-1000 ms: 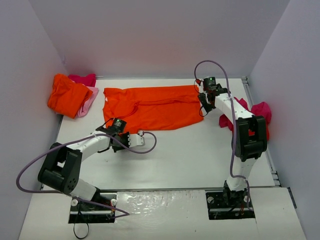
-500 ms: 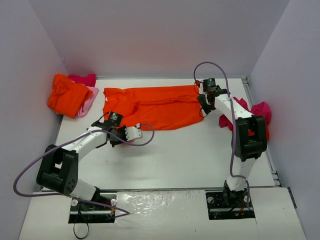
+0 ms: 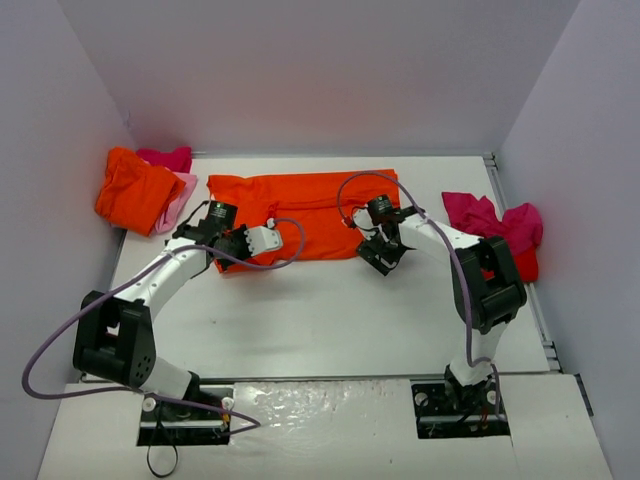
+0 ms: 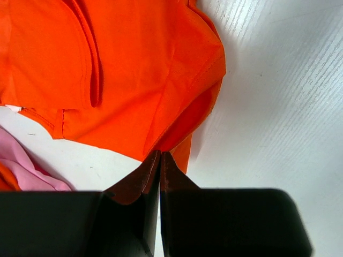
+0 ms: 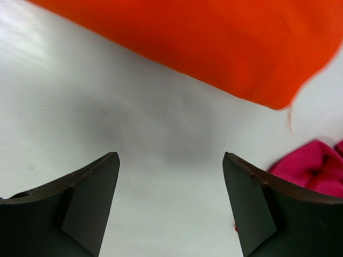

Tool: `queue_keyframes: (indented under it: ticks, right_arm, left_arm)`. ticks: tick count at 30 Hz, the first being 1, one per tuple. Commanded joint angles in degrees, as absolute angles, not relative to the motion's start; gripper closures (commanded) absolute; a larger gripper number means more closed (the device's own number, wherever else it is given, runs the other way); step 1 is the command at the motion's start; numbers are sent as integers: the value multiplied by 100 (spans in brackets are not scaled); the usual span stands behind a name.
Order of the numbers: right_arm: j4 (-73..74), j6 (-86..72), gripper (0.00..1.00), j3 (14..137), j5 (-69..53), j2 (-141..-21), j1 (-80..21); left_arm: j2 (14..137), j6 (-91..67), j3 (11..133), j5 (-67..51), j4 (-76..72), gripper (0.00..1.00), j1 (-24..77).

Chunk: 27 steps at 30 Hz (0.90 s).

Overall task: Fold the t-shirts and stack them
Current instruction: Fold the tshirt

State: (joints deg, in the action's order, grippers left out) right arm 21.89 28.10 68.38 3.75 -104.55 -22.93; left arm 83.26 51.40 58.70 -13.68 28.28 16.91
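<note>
A bright orange t-shirt (image 3: 300, 212) lies spread out across the back middle of the table. My left gripper (image 3: 224, 256) is at its near left corner. In the left wrist view the gripper (image 4: 159, 155) is shut, and the orange cloth (image 4: 134, 80) gathers into folds that run down to the tips. My right gripper (image 3: 381, 256) hovers open just in front of the shirt's near right edge. In the right wrist view the gripper (image 5: 170, 156) has only bare table between its fingers, with the orange hem (image 5: 214, 48) beyond them.
At the back left, a folded orange shirt (image 3: 133, 190) lies on pale pink (image 3: 181, 195) and magenta (image 3: 166, 158) cloth; the pale pink (image 4: 24, 166) also shows in the left wrist view. A crumpled magenta shirt (image 3: 490, 218) and red cloth (image 3: 526, 264) lie by the right wall.
My left gripper moved back and left to the shirt's near left corner and shut. My right arm swung from beside the shirt's right edge to just in front of its near right edge.
</note>
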Motion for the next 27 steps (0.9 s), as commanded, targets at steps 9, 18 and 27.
queue_keyframes:
  ticks: [9,18,27]
  right_arm:
    - [2195,2837,25,7954,500,-10859,-3261]
    - [2078,2692,27,8858,731,-11943,-4188]
    - [1859,2542,28,9126,1067,-12476,-4572]
  left_arm:
    - [8529,4687,6543,-1380,2421,100,1463]
    - [8638,4122,7223,-1369,2361,100,1278]
    - [8614,3927,7376,-1389,2336,100,1231]
